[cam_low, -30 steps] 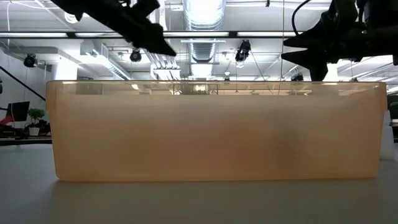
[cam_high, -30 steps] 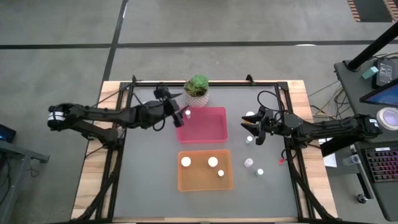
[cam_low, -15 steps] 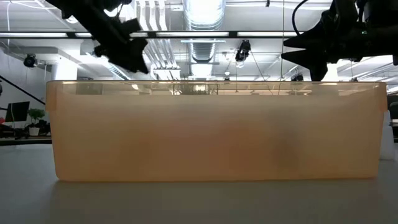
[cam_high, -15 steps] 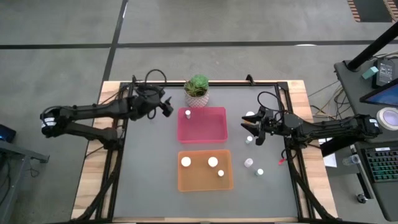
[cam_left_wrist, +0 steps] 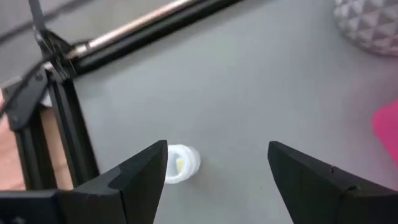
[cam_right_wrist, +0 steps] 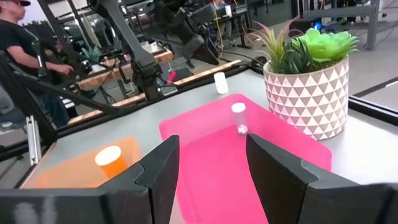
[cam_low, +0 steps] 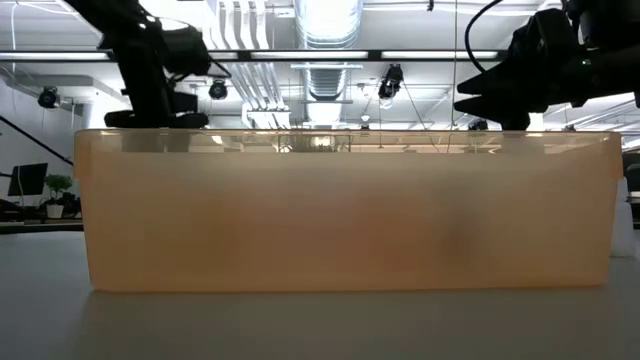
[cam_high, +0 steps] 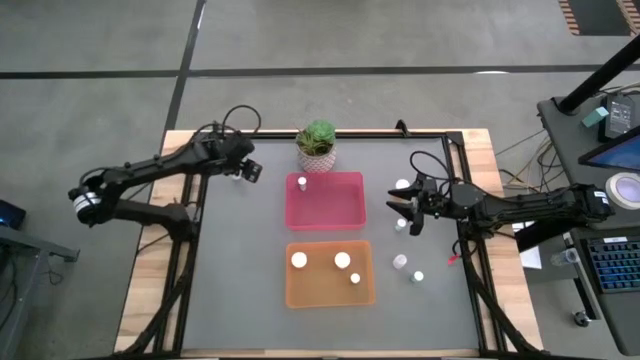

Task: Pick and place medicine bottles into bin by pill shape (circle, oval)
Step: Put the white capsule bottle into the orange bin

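My left tool [cam_left_wrist: 217, 180] hung released over a lone bottle [cam_left_wrist: 180, 164] standing on the desk [cam_high: 240, 260] near the back left corner; to take it well I judged I should centre it between the jaws, then drop straight down. My right tool [cam_high: 406, 211] waited, empty, half open, among the bottles [cam_high: 401, 186] right of the pink bin [cam_high: 350, 215], which held what looked like one bottle [cam_high: 301, 182].

No legible text, no readable labels, no brands, numbers or signs
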Controlling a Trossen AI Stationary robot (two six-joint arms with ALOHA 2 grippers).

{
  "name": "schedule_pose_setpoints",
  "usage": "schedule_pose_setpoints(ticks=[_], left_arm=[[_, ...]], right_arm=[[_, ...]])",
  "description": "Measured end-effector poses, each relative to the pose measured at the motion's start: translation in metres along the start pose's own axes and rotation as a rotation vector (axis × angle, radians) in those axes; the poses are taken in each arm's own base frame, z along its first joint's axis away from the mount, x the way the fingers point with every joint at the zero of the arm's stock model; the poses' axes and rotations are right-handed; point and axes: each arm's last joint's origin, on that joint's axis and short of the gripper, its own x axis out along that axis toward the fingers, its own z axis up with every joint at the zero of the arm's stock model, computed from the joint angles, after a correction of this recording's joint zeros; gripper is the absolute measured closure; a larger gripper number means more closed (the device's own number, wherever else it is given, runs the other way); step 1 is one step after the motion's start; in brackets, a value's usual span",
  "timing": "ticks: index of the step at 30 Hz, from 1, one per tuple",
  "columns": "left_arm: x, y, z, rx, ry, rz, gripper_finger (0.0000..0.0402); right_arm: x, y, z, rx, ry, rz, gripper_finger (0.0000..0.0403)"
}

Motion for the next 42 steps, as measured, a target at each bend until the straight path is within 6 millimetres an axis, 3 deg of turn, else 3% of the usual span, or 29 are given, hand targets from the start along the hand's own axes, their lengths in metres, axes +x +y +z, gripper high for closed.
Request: schedule_pose_setpoints(ticks=[14, 28, 42], left_arm=[[0.048, 0.016, 0.004, -0.016, 0.216, 0.088, 0.014], [0.061, 0.017, -0.002, -0.009, 0.273, 0.117, 0.0143], [0.061, 0.017, -0.003, -0.012, 0.271, 0.12, 0.0259]], right_arm=[[0.0, 0.0, -0.001, -0.051, 0.01, 0.002, 0.0225], [0.0, -0.001, -0.005, -0.056, 0.049, -0.005, 0.0225], [0.0, -0.001, -0.005, -0.057, 0.051, -0.006, 0.0225]])
